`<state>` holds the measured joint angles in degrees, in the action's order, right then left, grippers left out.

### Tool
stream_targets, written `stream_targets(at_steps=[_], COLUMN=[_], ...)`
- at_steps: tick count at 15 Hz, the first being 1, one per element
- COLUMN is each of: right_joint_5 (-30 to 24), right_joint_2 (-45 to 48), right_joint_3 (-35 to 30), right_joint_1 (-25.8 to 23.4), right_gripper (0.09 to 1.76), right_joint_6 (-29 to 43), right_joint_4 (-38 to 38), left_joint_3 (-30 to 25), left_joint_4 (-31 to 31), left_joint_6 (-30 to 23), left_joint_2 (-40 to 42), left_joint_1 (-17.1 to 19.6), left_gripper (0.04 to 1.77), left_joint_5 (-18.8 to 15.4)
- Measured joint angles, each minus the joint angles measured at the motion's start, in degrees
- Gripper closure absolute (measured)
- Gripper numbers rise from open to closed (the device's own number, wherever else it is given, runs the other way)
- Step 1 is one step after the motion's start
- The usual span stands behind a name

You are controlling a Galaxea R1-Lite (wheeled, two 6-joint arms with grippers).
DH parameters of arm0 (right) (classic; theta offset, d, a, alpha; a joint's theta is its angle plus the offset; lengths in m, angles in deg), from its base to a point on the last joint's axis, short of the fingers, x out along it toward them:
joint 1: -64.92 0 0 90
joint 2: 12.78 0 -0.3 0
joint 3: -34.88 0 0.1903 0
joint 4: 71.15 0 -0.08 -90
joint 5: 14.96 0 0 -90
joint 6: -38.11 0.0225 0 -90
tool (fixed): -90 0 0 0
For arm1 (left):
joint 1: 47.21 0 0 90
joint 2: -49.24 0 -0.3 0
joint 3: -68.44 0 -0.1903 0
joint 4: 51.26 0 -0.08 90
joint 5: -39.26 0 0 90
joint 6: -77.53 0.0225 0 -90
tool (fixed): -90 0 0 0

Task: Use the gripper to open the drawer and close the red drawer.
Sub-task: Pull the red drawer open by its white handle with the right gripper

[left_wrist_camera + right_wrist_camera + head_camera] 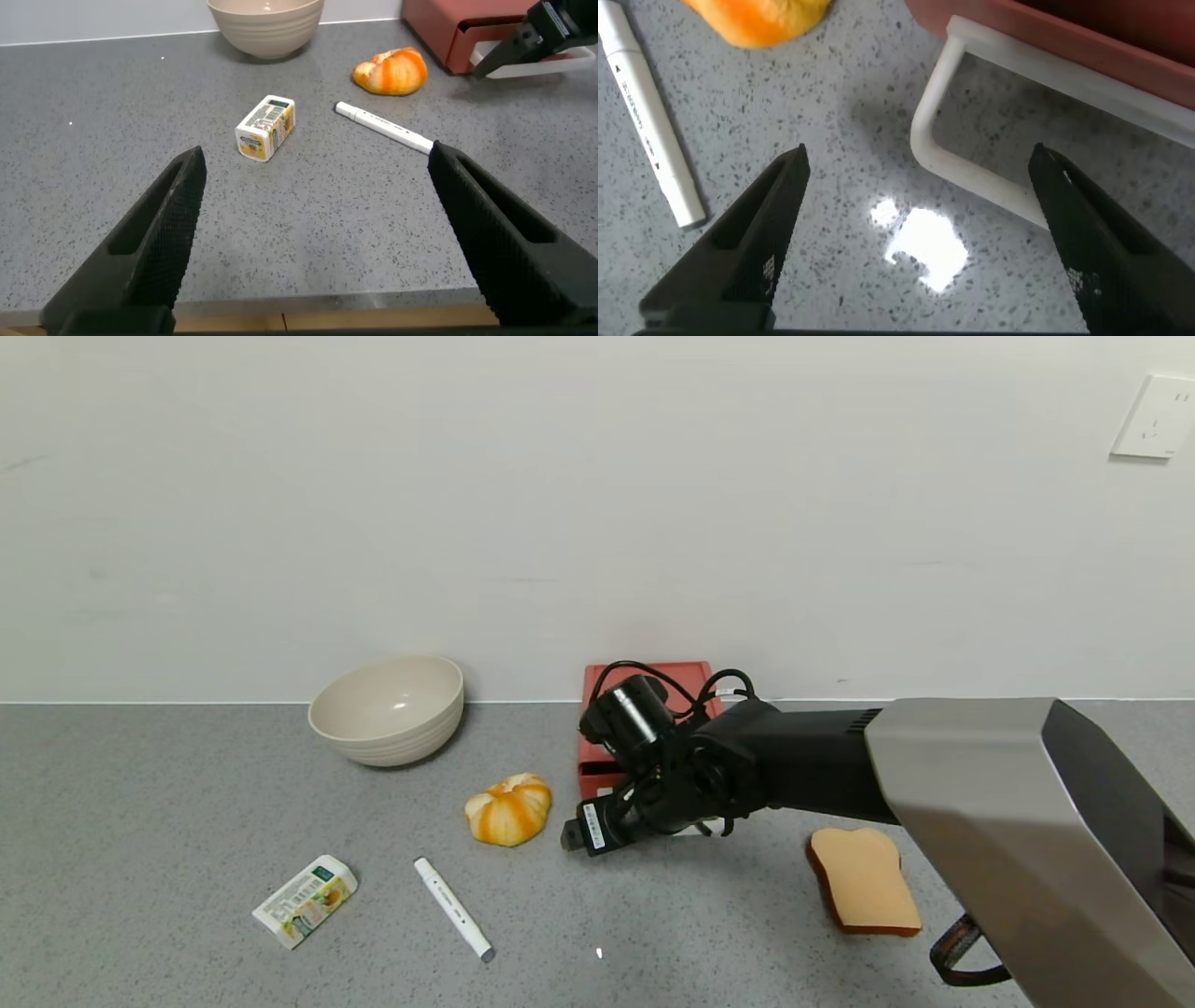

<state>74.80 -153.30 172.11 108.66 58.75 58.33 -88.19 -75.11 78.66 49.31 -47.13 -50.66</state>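
The salmon-red drawer (644, 683) stands at the back by the wall, partly hidden by my right arm. In the right wrist view its red front (1083, 47) carries a white loop handle (971, 173) that sticks out over the table. My right gripper (571, 833) hangs low in front of the drawer, open and empty (920, 154), with the handle's near corner in the gap between its jaws and touching neither. It also shows in the left wrist view (523, 47). My left gripper (315, 154) is open and empty above the table's front edge, out of the head view.
A beige bowl (387, 709) stands at the back left. An orange pumpkin-like toy (509, 809) lies just left of my right gripper. A white marker (453, 907) and a small carton (305, 900) lie nearer the front. A toast slice (864, 879) lies to the right.
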Motion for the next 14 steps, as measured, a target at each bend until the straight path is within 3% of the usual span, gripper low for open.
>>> stream_targets(at_steps=[14], right_joint_5=[-1.27], right_joint_2=[2.9], right_joint_3=[-1.76], right_joint_1=[5.1], right_gripper=[0.14], right_joint_6=[10.58], right_joint_4=[-9.68], left_joint_3=[0.0], left_joint_4=[0.02], left_joint_6=[0.02], left_joint_2=[0.0], left_joint_1=[0.0], left_gripper=[0.09], left_joint_5=[0.0])
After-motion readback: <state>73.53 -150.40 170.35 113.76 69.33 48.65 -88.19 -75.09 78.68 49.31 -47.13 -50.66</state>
